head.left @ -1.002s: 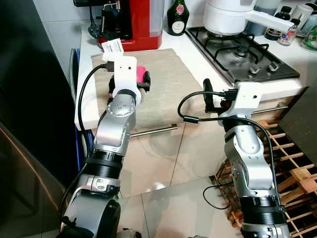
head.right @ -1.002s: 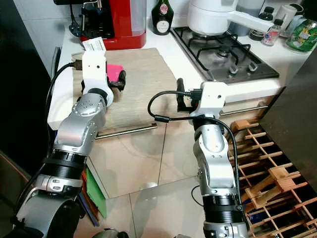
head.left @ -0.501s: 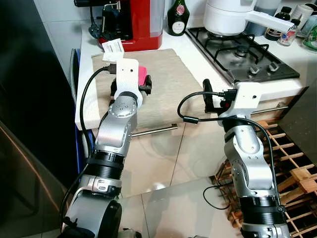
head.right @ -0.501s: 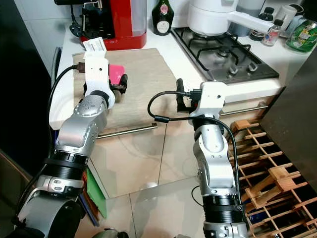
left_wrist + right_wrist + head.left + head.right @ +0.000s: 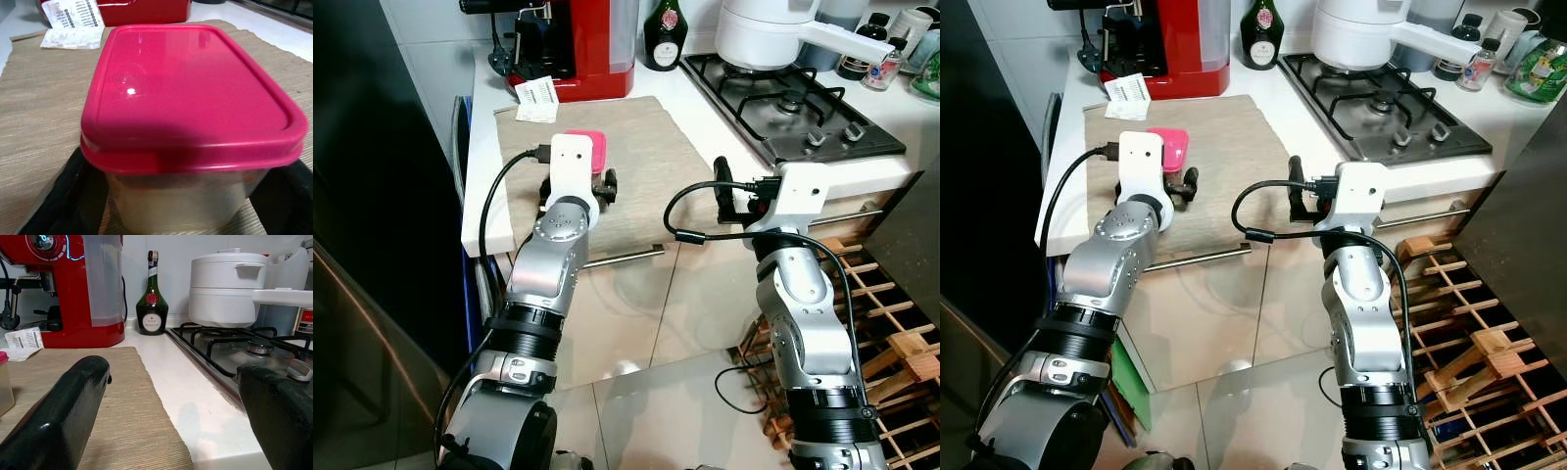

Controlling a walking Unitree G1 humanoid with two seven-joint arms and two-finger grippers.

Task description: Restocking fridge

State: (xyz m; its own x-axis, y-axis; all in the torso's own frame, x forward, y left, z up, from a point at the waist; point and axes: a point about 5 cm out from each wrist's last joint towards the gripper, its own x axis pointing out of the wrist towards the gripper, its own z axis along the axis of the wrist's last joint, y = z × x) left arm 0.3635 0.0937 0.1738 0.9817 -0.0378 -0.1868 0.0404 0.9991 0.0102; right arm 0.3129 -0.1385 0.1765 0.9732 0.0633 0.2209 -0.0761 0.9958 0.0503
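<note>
Lowered since a second ago, the left gripper [image 5: 186,196] now sits at mat level, its black fingers [image 5: 63,196] spread either side of the pink-lidded container [image 5: 584,149], flanking its clear walls without visibly squeezing. That container stands on the woven mat [image 5: 646,157], well in from the counter edge [image 5: 499,240]. Off to the right, the right gripper [image 5: 176,396] hovers released at the counter's front edge, beside the hob [image 5: 793,108].

A red coffee machine [image 5: 576,44] is standing at the counter's back edge, a green bottle [image 5: 663,34] beside it, a white pot [image 5: 759,31] sitting on the hob [image 5: 793,108].
</note>
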